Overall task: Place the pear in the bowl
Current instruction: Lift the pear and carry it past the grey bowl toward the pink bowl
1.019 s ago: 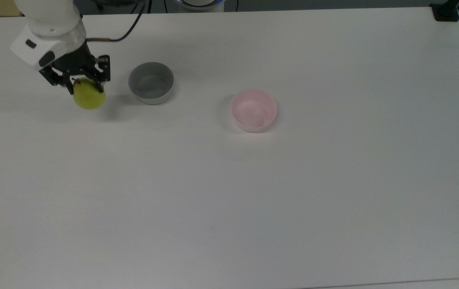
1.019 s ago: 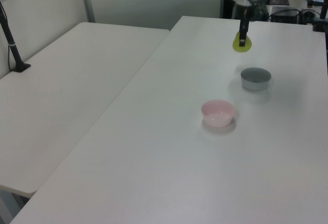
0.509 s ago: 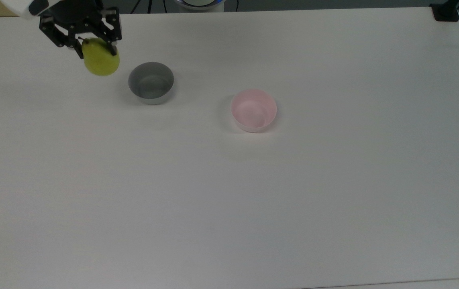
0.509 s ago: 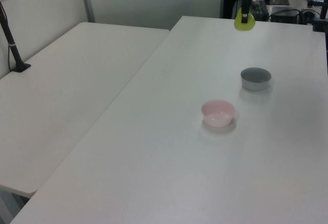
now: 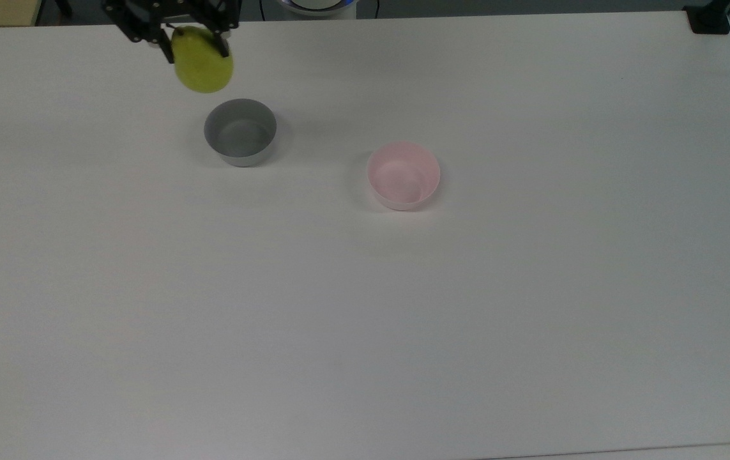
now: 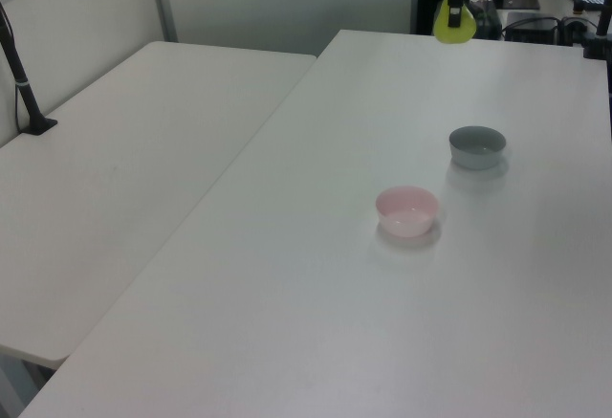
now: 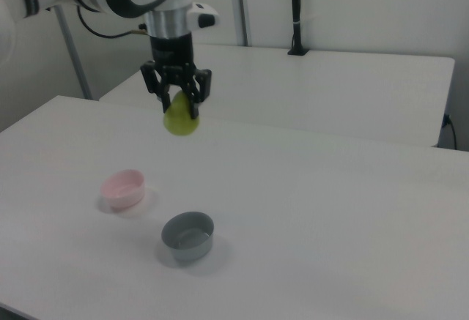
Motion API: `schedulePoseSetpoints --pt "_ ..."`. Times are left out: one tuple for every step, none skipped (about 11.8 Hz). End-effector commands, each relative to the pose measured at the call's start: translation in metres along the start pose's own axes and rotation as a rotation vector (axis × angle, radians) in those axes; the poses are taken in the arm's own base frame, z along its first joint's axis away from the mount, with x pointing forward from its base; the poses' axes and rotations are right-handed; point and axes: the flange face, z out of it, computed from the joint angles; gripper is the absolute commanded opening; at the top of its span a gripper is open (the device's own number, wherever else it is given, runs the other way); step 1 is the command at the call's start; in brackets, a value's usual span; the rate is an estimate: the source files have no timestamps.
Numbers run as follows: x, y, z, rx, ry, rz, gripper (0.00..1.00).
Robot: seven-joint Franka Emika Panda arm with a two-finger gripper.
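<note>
High above the bench, the tool is clenched on the pear, its two fingers pinching the narrow upper part so the rounded bulk hangs below them. By the right view the fruit is well clear of the surface. By the top view it sits near the far edge, just beyond the grey bowl and well apart from the pink bowl, which stands empty further to the top view's right and nearer the camera.

The step in hand looks like the carry toward the pink bowl. To do it well, the arm should travel at its present height, crossing over or past the grey bowl without dipping, since that bowl lies close to the direct path and is the wrong target. The tool ought to stop with the pear centred over the pink bowl's opening, then lower until the fruit's base is inside the rim before letting go; the pear is only somewhat narrower than the bowl, so an off-centre drop could catch the rim, tip the light bowl or bounce out. The grip is high on a tapering shape, so gentle motion lessens the chance of slipping.
</note>
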Motion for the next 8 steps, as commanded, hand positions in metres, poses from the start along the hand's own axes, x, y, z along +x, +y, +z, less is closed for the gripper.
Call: schedulePoseSetpoints --pt "0.002 -0.052 -0.007 0.009 0.026 0.009 0.03" --pt "0.006 -0.067 -0.002 0.018 0.043 0.001 0.03" --pt "0.008 -0.081 0.001 0.023 0.074 0.003 0.03" --pt "0.011 -0.096 0.011 0.024 0.088 -0.009 0.03" --pt "0.012 -0.108 0.018 0.031 0.101 -0.011 0.03" --pt "0.014 -0.123 0.028 0.039 0.113 -0.029 0.03" --pt "0.016 -0.132 0.039 0.046 0.123 -0.039 0.03" --pt "0.019 -0.143 0.049 0.047 0.132 -0.054 0.03"
